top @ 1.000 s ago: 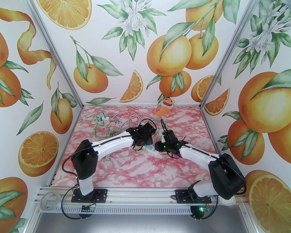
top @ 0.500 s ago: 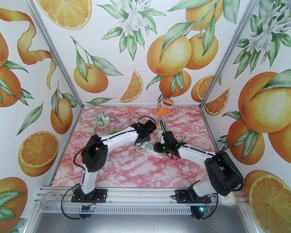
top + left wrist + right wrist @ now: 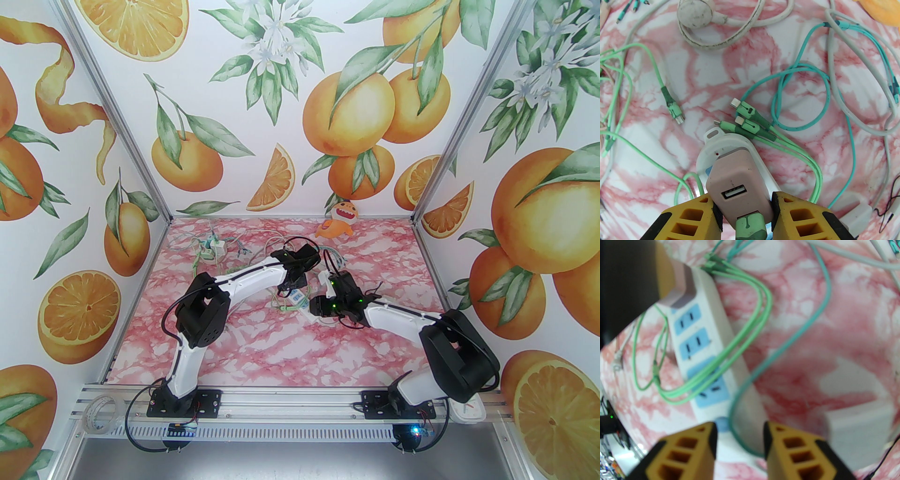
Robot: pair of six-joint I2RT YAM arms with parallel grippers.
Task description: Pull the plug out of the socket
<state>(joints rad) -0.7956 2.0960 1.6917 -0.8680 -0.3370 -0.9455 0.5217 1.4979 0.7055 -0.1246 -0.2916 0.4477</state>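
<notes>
- the pink plug [image 3: 733,173] sits seated on the far end of the white socket strip [image 3: 705,294], mid-counter [image 3: 262,347]; the strip's long axis runs far-left to near-right.
- the left pincer [image 3: 744,204] is directly over the plug, clenched on its two sides; the pull likely goes straight up off the strip's face.
- the right pincer [image 3: 738,427] hangs released over the strip's near end, placed to pin it down.
</notes>
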